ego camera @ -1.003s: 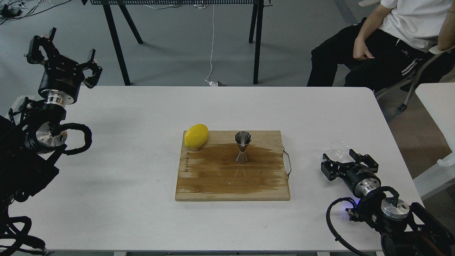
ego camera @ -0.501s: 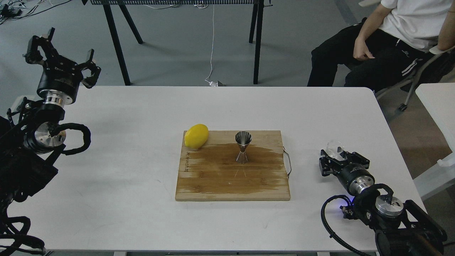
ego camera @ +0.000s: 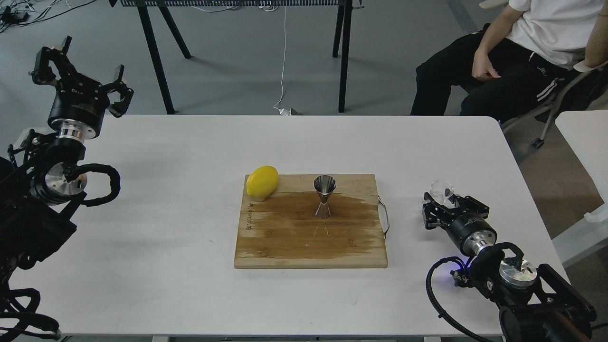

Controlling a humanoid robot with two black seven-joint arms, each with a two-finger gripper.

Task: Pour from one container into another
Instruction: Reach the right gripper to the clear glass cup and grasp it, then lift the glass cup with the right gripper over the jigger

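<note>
The clear glass cup (ego camera: 441, 190) sits at the right side of the white table, between the fingers of my right gripper (ego camera: 447, 202), which is shut on it. The cup looks slightly tipped and raised off the table. The shiny steel jigger (ego camera: 324, 195) stands upright in the middle of the wooden cutting board (ego camera: 285, 247), well to the left of the cup. My left gripper (ego camera: 83, 71) is open and empty, held high over the table's far left corner.
A yellow lemon (ego camera: 262, 181) lies on the board's far left corner, and a dark wet stain spreads around the jigger. A metal handle (ego camera: 384, 218) sticks out of the board's right side. A seated person (ego camera: 522, 52) is behind the table's far right corner.
My right gripper closed on the glass cup and carried it a little left and up towards the board. The left arm drifted slightly left; the jigger and lemon stayed put.
</note>
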